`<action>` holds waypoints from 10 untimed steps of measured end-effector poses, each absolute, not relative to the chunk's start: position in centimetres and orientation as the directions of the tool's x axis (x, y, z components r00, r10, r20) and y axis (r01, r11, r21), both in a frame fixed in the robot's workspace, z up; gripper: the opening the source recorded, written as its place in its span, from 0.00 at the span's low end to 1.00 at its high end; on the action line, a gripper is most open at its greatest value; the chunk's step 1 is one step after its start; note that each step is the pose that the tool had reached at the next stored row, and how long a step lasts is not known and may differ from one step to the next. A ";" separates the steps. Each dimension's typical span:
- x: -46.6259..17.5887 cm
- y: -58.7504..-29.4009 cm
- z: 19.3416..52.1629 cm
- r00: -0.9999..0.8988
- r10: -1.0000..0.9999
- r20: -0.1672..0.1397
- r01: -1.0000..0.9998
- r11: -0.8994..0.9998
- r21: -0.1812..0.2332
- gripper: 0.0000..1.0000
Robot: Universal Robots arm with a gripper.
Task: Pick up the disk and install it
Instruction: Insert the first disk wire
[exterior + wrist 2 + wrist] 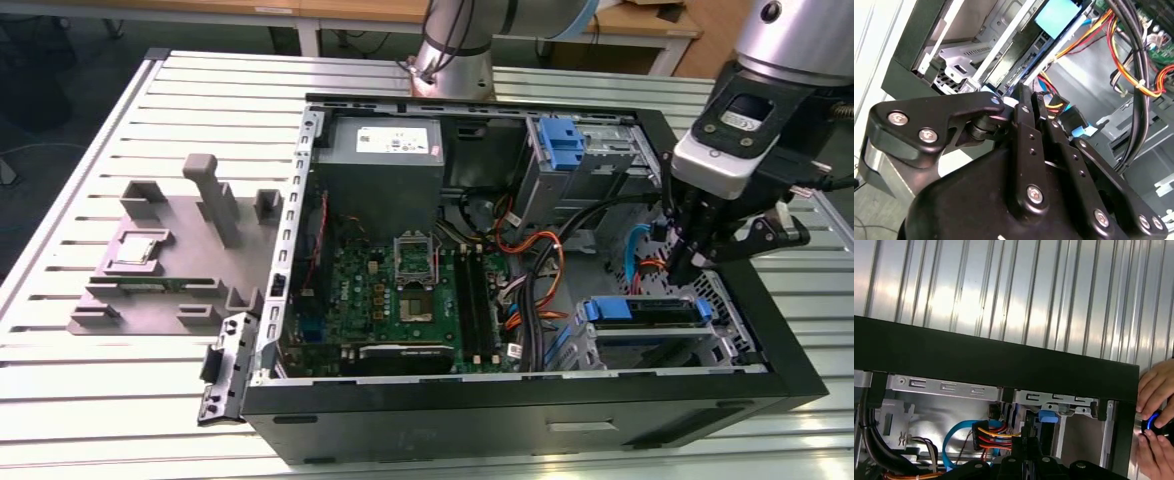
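In the exterior view the disk (645,312), dark and framed by a blue caddy, lies flat in the drive bay at the near right corner of the open computer case (534,400). My gripper (683,272) hangs just above and behind it, by the case's right wall, black fingers nearly closed, with something thin most likely between them. The second wrist view has the nearly shut gripper (1026,94) pointing at the bay, with the caddy's blue tab (1059,16) beyond. In the first wrist view the gripper (1026,435) sits below a blue tab (1048,416) under the case's black rim.
Orange, red and blue cables (534,270) run beside the bay. A second blue caddy (561,140) sits in the upper drive cage, next to the grey power supply (380,145). A grey fixture (174,250) stands on the slatted table. A person's hand (1154,405) is at the case's outer edge.
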State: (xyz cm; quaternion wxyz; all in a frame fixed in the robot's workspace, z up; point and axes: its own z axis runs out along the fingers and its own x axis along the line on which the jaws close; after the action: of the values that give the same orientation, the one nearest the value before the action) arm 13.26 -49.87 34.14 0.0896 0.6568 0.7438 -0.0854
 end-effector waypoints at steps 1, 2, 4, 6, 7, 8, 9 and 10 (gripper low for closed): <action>13.3 -49.9 34.1 -0.119 0.963 -0.243 0.993 0.122 -0.005 0.16; 13.3 -50.0 34.1 -0.118 0.964 -0.239 0.993 0.121 -0.001 0.16; 13.3 -50.1 34.1 -0.117 0.967 -0.228 0.993 0.121 0.007 0.16; 13.3 -50.3 34.1 -0.115 0.969 -0.217 0.993 0.121 0.013 0.16; 13.2 -50.4 34.0 -0.115 0.971 -0.211 0.993 0.121 0.016 0.16; 13.2 -50.6 34.0 -0.114 0.972 -0.206 0.992 0.121 0.020 0.16; 13.2 -50.7 34.0 -0.113 0.973 -0.201 0.992 0.121 0.024 0.16; 13.1 -50.8 34.0 -0.113 0.974 -0.198 0.992 0.121 0.029 0.16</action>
State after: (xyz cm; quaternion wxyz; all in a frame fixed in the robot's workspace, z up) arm 13.09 -50.77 34.05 0.0840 0.6608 0.7438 -0.0554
